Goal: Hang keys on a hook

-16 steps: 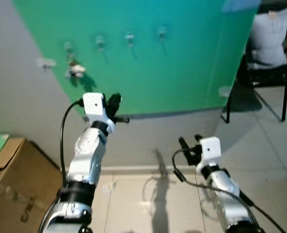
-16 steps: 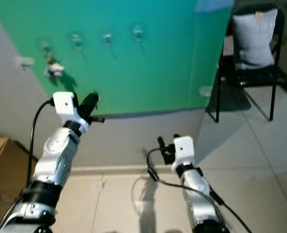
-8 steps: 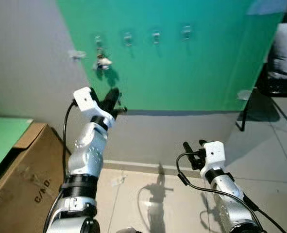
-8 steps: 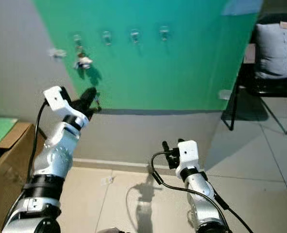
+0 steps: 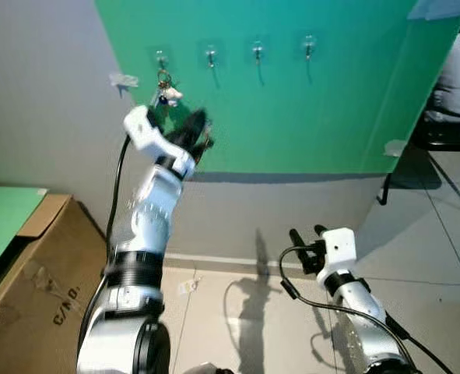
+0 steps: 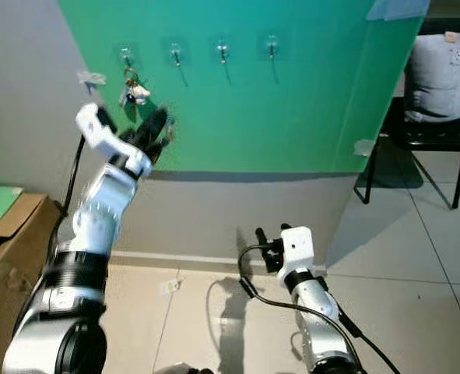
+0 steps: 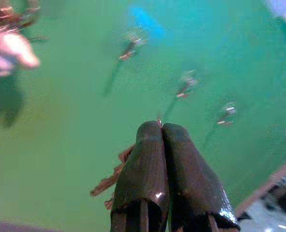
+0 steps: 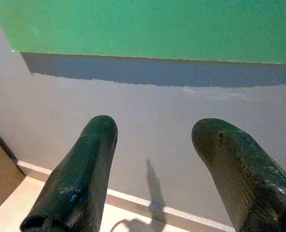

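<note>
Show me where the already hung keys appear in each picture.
Left eye view: hanging keys on the leftmost hook.
Right eye view: same hook.
Left wrist view: blurred, at the picture's edge.
Right wrist view: faces grey wall.
Shared landmark: hook row.

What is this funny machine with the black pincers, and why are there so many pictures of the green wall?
It is a walking robot with two silver arms. Each arm ends in a gripper, two long black fingers that pinch like a hand. Two pictures come from cameras in its head, like eyes. The other two come from small cameras on its wrists, looking along the fingers.

The left gripper is raised toward the green wall. Its fingers are pressed together on something thin and brownish, probably keys, though it is too blurry to be sure. Four small hooks stick to the wall. The first hook already has a bunch of keys hanging on it. The next hook is bare.

The right gripper waits low down, fingers apart.
</note>
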{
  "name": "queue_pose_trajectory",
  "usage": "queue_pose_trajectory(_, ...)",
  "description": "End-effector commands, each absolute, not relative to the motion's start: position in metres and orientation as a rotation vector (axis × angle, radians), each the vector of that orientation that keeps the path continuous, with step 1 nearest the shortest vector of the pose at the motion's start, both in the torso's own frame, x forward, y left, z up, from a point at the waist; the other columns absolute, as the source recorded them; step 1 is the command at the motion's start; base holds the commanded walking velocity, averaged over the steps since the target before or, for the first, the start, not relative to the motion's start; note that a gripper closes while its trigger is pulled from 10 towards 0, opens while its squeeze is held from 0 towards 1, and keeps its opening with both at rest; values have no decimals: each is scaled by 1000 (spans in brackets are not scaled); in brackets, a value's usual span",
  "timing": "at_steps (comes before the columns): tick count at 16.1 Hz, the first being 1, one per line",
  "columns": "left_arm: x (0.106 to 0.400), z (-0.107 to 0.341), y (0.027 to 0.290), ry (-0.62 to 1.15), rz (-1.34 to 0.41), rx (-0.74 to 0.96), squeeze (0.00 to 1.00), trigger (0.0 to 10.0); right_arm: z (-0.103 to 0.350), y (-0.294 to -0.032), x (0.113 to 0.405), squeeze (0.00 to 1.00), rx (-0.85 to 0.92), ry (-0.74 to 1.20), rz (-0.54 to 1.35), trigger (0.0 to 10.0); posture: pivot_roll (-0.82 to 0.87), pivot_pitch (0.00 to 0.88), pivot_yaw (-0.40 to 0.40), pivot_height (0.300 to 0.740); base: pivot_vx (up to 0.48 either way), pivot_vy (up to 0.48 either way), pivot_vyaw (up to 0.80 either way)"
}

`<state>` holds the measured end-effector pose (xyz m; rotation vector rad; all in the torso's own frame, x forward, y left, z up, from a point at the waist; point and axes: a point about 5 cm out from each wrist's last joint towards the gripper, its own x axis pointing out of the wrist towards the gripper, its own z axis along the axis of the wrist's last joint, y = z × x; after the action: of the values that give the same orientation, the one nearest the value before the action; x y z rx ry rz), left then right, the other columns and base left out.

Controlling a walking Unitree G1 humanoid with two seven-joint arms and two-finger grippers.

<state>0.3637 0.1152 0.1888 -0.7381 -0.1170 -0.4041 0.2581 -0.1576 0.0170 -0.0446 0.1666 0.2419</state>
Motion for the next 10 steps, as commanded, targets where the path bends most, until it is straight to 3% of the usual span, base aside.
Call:
queue_pose_trajectory(1, 368, 199, 113, -129, -448, -755, 1000, 0, 19, -153, 258, 0, -47, 152, 256, 10000, -190, 0, 147, 740, 0, 0, 0)
queue_pose_trajectory(9, 387, 213, 114, -120, -485, -755, 1000, 0, 19, -148, 256, 0, -39, 143, 254, 10000, -198, 0, 160, 740, 0, 0, 0)
queue_pose_trajectory(10, 389, 215, 117, -130, -477, -686, 1000, 0, 20, -147, 256, 0, -37, 140, 252, 10000, -200, 0, 163, 740, 0, 0, 0)
